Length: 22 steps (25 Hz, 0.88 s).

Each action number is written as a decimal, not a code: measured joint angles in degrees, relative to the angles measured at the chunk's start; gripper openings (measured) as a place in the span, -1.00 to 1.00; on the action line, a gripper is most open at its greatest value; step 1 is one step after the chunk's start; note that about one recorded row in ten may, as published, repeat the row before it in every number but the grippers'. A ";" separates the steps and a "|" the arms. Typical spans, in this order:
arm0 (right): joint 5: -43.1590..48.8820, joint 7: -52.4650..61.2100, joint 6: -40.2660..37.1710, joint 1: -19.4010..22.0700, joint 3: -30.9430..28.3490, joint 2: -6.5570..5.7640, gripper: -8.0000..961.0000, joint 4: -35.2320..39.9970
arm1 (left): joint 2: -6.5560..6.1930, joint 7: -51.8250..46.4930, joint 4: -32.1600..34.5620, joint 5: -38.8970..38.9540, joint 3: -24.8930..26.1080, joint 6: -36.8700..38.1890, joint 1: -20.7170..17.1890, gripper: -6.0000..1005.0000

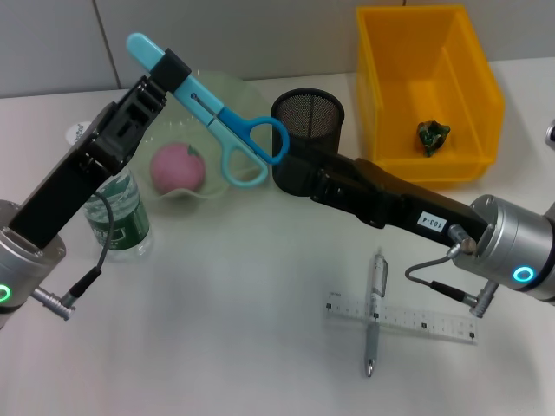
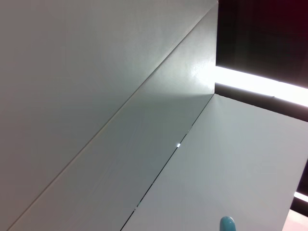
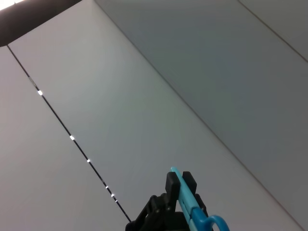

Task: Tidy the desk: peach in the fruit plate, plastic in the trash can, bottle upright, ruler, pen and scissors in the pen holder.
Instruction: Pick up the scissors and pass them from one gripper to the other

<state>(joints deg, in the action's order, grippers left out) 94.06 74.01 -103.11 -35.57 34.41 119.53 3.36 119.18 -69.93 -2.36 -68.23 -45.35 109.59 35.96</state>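
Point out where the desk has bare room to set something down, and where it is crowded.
Bare: the near desk between the water bottle and the pen crossing the ruler. Crowded: the back row, where the left gripper holds the scissors above the fruit plate with the peach, beside the pen holder and yellow trash can.

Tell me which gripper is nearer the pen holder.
Right. The right gripper sits against the pen holder, fingers hidden. The left gripper holds the scissors above the fruit plate, farther off.

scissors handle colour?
Blue on the scissors, held by the left gripper; head view.
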 joint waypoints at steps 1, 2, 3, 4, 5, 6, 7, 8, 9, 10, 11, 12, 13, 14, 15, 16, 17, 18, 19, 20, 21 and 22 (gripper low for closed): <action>0.00 -0.11 0.01 0.14 -0.01 0.00 0.72 -0.23 | 0.00 0.01 -0.33 0.00 0.07 0.00 -0.01 -0.79; -0.11 -0.22 -0.13 0.47 -0.10 0.03 0.72 -0.50 | 0.00 0.02 -0.56 0.03 0.15 0.00 -0.01 -0.79; -0.11 -0.22 -0.13 0.47 -0.10 0.03 0.72 -0.50 | 0.00 0.02 -1.00 0.17 0.29 0.00 -0.01 -0.79; -0.16 -0.25 -0.28 0.58 -0.15 0.05 0.72 -0.61 | 0.00 0.01 -1.21 0.26 0.39 0.00 -0.01 -0.79; -0.19 -0.30 -0.40 0.58 -0.15 0.06 0.72 -0.87 | 0.00 -0.02 -1.45 0.36 0.49 0.01 -0.01 -0.79; -0.21 -0.43 -0.52 0.55 -0.14 0.07 0.72 -1.25 | 0.00 -0.10 -1.81 0.39 0.59 0.01 -0.02 -0.79; -0.22 -0.82 -0.58 0.30 -0.06 0.09 0.72 -2.36 | 0.00 -0.20 -2.46 0.42 0.84 0.03 0.06 -0.79; -0.22 -0.82 -0.58 0.30 -0.06 0.09 0.72 -2.36 | 0.00 -0.20 -2.46 0.42 0.84 0.03 0.06 -0.79; -0.23 -0.99 -0.59 0.20 -0.04 0.12 0.72 -2.85 | 0.00 -0.25 -2.90 0.43 1.06 0.08 0.11 -0.79; -0.24 -1.14 -0.60 0.14 -0.09 0.17 0.72 -3.41 | 0.00 -0.27 -3.32 0.44 1.23 0.16 0.15 -0.79; -0.26 -1.24 -0.60 0.11 -0.20 0.20 0.72 -3.93 | 0.00 -0.28 -3.53 0.44 1.27 0.18 0.15 -0.79; -0.28 -1.31 -0.60 0.08 -0.47 0.26 0.72 -4.85 | 0.00 -0.26 -3.90 0.44 1.29 0.22 0.15 -0.79; -0.28 -1.31 -0.60 0.08 -0.47 0.26 0.72 -4.85 | 0.00 -0.19 -4.18 0.42 1.29 0.24 0.16 -0.79; -0.28 -1.33 -0.54 0.05 -0.56 0.30 0.72 -5.31 | 0.00 -0.13 -4.33 0.37 1.30 0.24 0.13 -0.79; -0.29 -1.33 -0.45 0.00 -0.61 0.32 0.72 -5.67 | 0.00 -0.08 -4.45 0.30 1.30 0.24 0.09 -0.79; -0.30 -1.34 -0.34 -0.06 -0.66 0.35 0.72 -6.00 | 0.00 -0.06 -4.52 0.25 1.32 0.24 0.05 -0.79; -0.32 -1.30 -0.28 -0.24 -0.82 0.37 0.72 -6.40 | 0.00 -0.05 -4.66 0.19 1.32 0.24 -0.03 -0.79; -0.32 -1.30 -0.28 -0.24 -0.82 0.37 0.72 -6.40 | 0.00 -0.05 -4.66 0.19 1.32 0.24 -0.03 -0.79; -0.33 -1.27 -0.27 -0.39 -0.88 0.37 0.72 -6.56 | 0.00 -0.04 -4.80 0.18 1.33 0.26 -0.03 -0.79; -0.33 -1.18 -0.26 -0.56 -0.89 0.37 0.72 -6.76 | 0.00 -0.02 -4.90 0.18 1.32 0.27 -0.04 -0.79; -0.35 -1.17 -0.24 -0.66 -1.02 0.37 0.72 -7.04 | 0.00 0.02 -5.05 0.17 1.32 0.27 -0.06 -0.79; -0.38 -1.17 -0.18 -0.75 -1.28 0.37 0.72 -7.58 | 0.00 0.04 -5.08 0.16 1.32 0.24 -0.09 -0.79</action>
<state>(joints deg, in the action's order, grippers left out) 93.68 72.84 -103.29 -36.32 33.13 119.90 -4.22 119.18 -69.89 -7.45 -68.07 -44.03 109.83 35.86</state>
